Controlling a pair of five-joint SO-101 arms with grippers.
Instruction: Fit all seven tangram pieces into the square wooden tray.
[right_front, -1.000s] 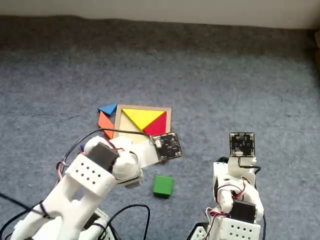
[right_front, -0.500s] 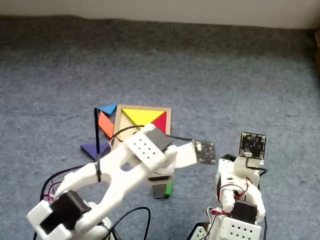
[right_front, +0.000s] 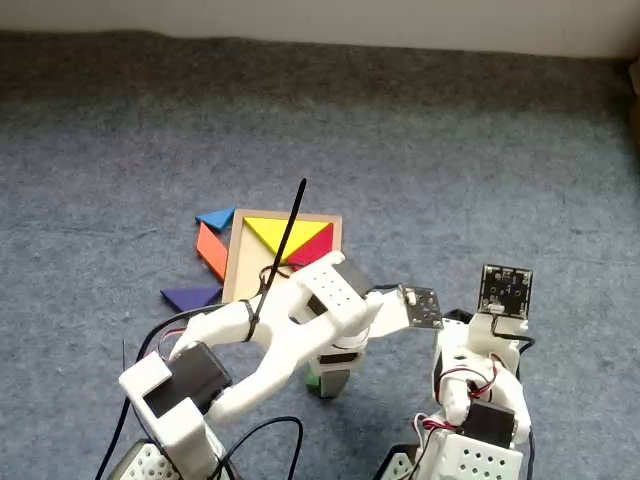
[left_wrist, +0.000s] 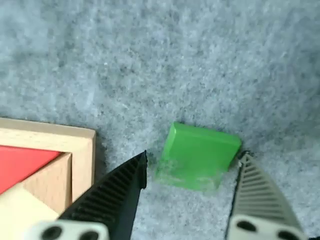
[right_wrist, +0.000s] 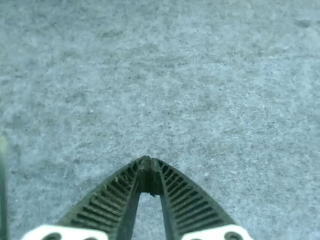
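Swung from the tray (left_wrist: 84, 150), left gripper (left_wrist: 194, 159) hangs spread astride the green square (left_wrist: 200, 150), poised to pinch it, while right gripper (right_wrist: 149, 164) sits pressed together, unneeded.

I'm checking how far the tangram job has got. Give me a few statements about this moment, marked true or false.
1. The left gripper is open, a finger on each side of the green piece. True.
2. The green piece lies in the wooden tray. False: it lies on the carpet beside the tray.
3. The right gripper is shut over the carpet. True.
4. The orange piece sits inside the tray. False: it lies outside, beside one edge.
5. The yellow triangle is in the tray. True.
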